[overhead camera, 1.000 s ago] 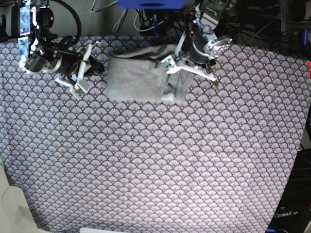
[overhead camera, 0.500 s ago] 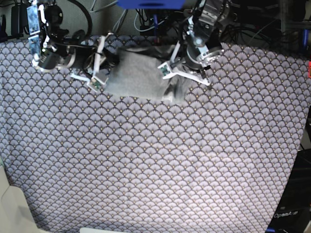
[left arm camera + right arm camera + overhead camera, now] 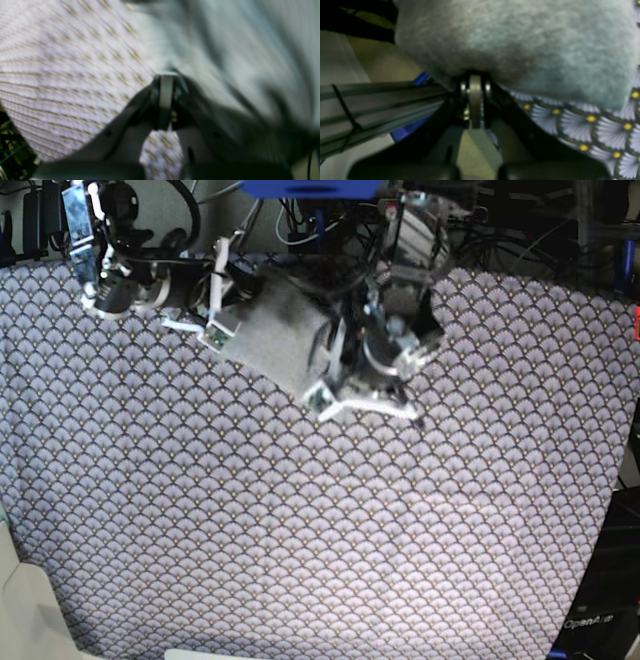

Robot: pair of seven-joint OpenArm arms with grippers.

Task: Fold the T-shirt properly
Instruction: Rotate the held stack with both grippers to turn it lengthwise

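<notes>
Grey knit T-shirt (image 3: 278, 330), base view: compact folded bundle at the far edge of the purple fan-patterned tablecloth (image 3: 320, 520), now skewed diagonally where it lay square a second ago. Right gripper (image 3: 215, 330) has closed in on its left edge; left gripper (image 3: 335, 385) has swung to its near-right corner. Likely a final reposition.

Left wrist view: blurred; jaws pinched on shirt fabric (image 3: 237, 50).

Right wrist view: jaws clamped on the shirt's edge (image 3: 515, 45).

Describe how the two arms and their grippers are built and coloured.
Both arms are silver-grey metal with black joints and black cables at their bases. The left gripper and right gripper have dark fingers and white brackets with small green circuit boards. The wrist views show dark finger frames around a pale central strip.
</notes>
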